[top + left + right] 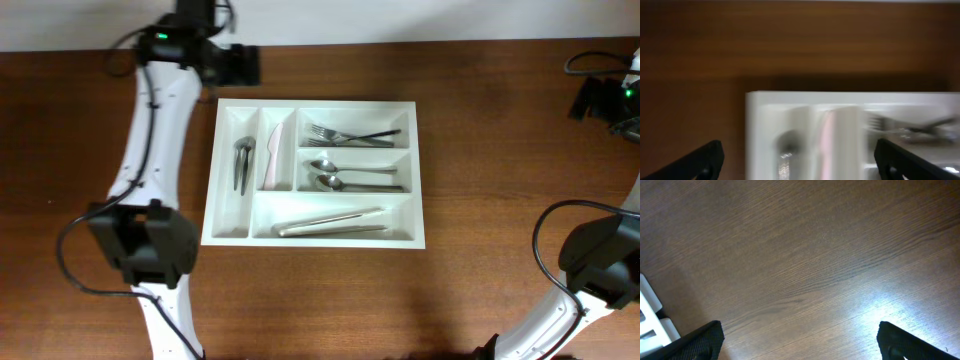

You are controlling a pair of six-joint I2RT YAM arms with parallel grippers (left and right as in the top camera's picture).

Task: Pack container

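Observation:
The container [228,235] is a large white cutlery tray at the table's middle. Its left narrow slot holds dark metal utensils [243,163], the second slot a white-pink knife [273,153]. The right slots hold forks [350,134] and spoons [345,175]; the long bottom slot holds metal knives [330,222]. My left gripper [250,66] is open and empty, just beyond the tray's far left corner; the blurred left wrist view shows the tray rim [757,110] between its fingertips [800,162]. My right gripper [600,100] is open and empty at the far right, above bare wood [800,340].
The table is dark wood [500,200]. A white object [652,315] shows at the left edge of the right wrist view. Both arms' bases stand at the near edge, left [145,245] and right [600,260]. A pale wall strip runs along the far edge.

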